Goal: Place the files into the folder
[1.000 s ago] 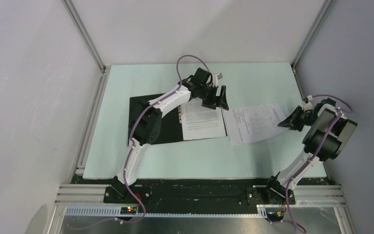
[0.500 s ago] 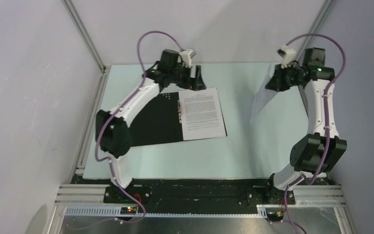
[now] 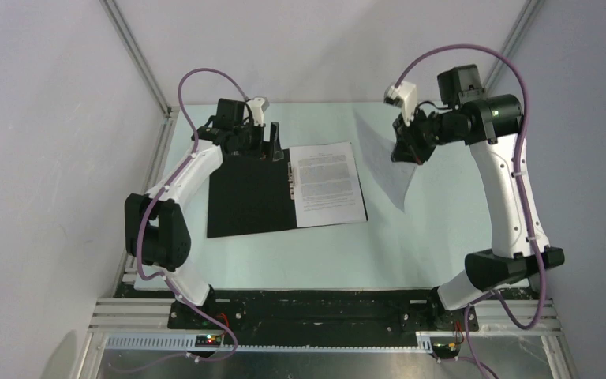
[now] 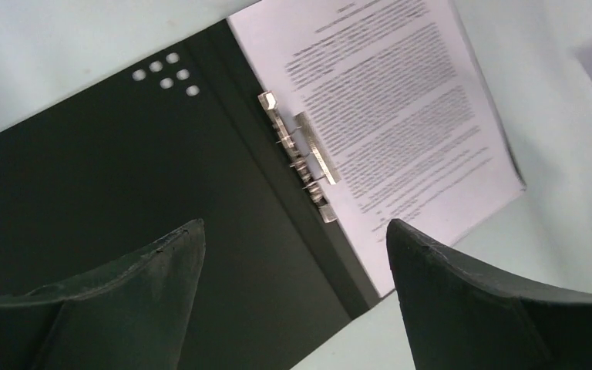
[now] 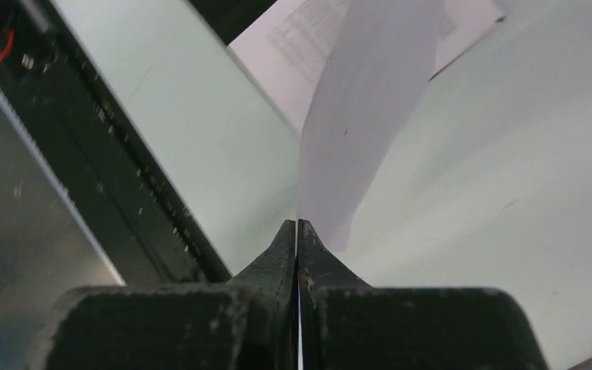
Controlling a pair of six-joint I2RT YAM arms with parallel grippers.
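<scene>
**Asker:** Where is everything right now?

**Describer:** The folder [image 3: 248, 197] lies open on the worktop [image 3: 410, 237], black inside facing up. A lying sheet [image 3: 327, 185] of printed text rests flat on its right half, just beside the metal clip [image 4: 301, 166] at the hinge. To the right of the folder, a hanging sheet [image 3: 385, 162] dangles in the air. It is pinched by one edge in the right pincer [image 5: 297, 231], whose jaws are pressed tight together on the paper. The left pincer [image 4: 293, 231] hovers over the folder's left half near its far edge, jaws wide and holding nothing.

**Asker:** How should the hanging sheet go in?

**Describer:** As I judge it, carry the hanging sheet left until it is over the lying sheet. Let its loose end touch down first, then lower the gripped edge so the paper rolls out flat. Limp paper may curl under itself, so go slowly. Square the edges before letting go. The left pincer could steady the black cover, keeping clear of the clip.
</scene>
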